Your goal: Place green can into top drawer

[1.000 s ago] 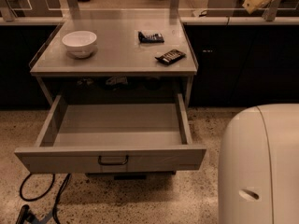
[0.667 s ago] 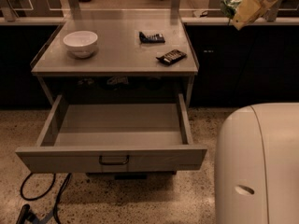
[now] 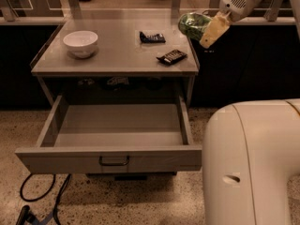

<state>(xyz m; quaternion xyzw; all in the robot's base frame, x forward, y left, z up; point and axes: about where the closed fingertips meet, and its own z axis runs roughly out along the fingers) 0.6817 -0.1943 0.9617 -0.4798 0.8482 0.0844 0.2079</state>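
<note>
Skip white bowl [image 3: 80, 43] by left edge of desk, well off path. Mind dark packets: one [image 3: 152, 37] near middle, one [image 3: 171, 56] toward right edge. Over right rear corner: gripper [image 3: 204, 31] clamped on green can [image 3: 193, 25], up in air. Carry forward past front edge, lower into open top drawer [image 3: 117, 125], aim mid-floor, then let go.

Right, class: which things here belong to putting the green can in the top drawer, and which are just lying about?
Job: green can, held in the gripper at upper right; open top drawer.
Lying about: white bowl, two snack packets on the table, floor cable.
</note>
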